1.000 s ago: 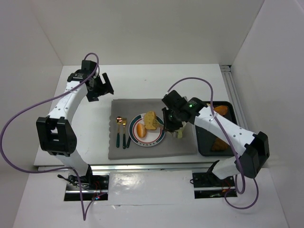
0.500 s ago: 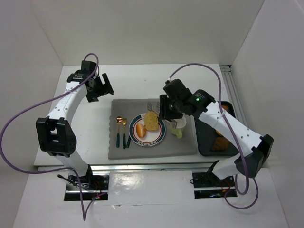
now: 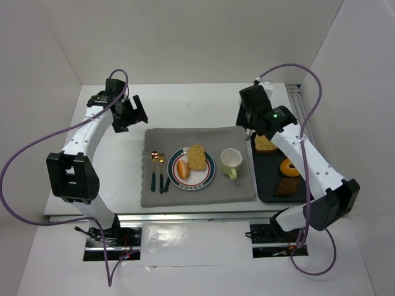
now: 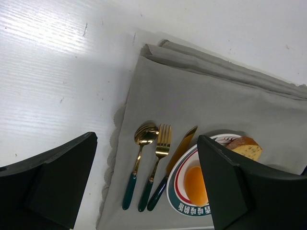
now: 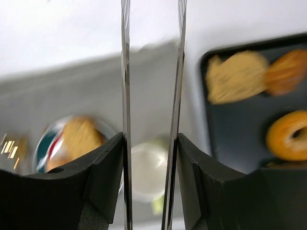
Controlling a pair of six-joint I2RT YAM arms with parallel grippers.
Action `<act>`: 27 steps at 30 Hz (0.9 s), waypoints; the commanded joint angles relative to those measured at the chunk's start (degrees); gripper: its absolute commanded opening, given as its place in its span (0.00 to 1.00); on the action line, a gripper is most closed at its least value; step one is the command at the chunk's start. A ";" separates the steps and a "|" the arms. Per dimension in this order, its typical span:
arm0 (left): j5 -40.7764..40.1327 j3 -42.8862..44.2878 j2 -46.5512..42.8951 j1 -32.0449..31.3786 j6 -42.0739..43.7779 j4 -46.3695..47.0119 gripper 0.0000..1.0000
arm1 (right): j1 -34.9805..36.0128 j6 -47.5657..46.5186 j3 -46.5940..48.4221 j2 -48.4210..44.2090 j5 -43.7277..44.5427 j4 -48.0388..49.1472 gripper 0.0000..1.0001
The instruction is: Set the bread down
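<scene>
Now that the right gripper (image 3: 247,123) has lifted off the plate (image 3: 207,179) and hangs to its far right, over the far corner of the black tray (image 3: 266,176), the bread slice (image 3: 197,156) lies released on the plate beside the roll (image 3: 182,168). Placement appears complete. The jaws stand partly parted with metal tongs between them. The cup (image 3: 231,160) stands just right of the plate, leaving little room there. Far left of the plate, the left gripper (image 3: 131,111) hangs wide apart and empty.

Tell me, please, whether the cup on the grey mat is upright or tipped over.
Upright: the cup stands on the mat, its round mouth facing the overhead camera.
</scene>
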 commanded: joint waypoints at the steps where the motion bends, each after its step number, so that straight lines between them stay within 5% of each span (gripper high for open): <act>1: 1.40 0.41 -1.74 0.15 -0.01 0.11 1.00 | -5.29 -5.37 -1.90 0.31 7.95 12.78 0.53; 10: 1.40 -0.12 -1.74 0.15 -0.01 0.11 1.00 | -13.99 -12.24 2.81 19.11 7.53 33.98 0.53; 21: 1.40 -0.12 -1.22 0.15 -0.54 0.11 1.00 | -15.05 -7.51 23.92 48.63 1.10 29.43 0.55; 27: 1.40 -0.12 -0.69 0.15 -0.54 -0.42 1.00 | -14.53 -4.86 30.95 55.60 -4.78 26.79 0.70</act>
